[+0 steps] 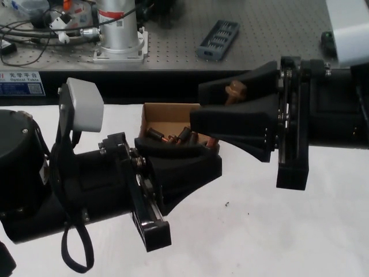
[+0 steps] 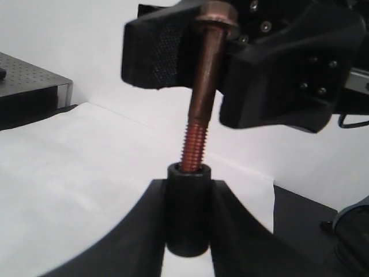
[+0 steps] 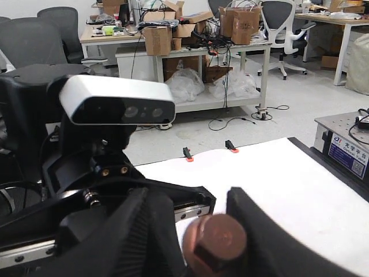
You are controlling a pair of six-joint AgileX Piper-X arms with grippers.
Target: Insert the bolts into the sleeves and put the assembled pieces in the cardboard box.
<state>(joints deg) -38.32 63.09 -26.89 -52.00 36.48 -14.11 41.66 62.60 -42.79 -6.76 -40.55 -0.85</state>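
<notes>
Right gripper is closing on the stiff, likely slippery copper-coloured bolt just under its head, at 12 o'clock over the black sleeve, which is pinched mid-body by left gripper.

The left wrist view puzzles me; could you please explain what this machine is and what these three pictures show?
It is a robot with two arms, each ending in a two-fingered gripper. The high view looks over both arms from behind; each wrist view comes from a camera on one arm. In the left wrist view, the left gripper clamps a black sleeve upright, while the right gripper is closing on a copper-coloured bolt above it, the threaded tip at the sleeve's mouth. The right wrist view shows the bolt's head between that arm's own fingers. On the white bench cover stands a cardboard box that holds several dark and copper-coloured pieces.
</notes>
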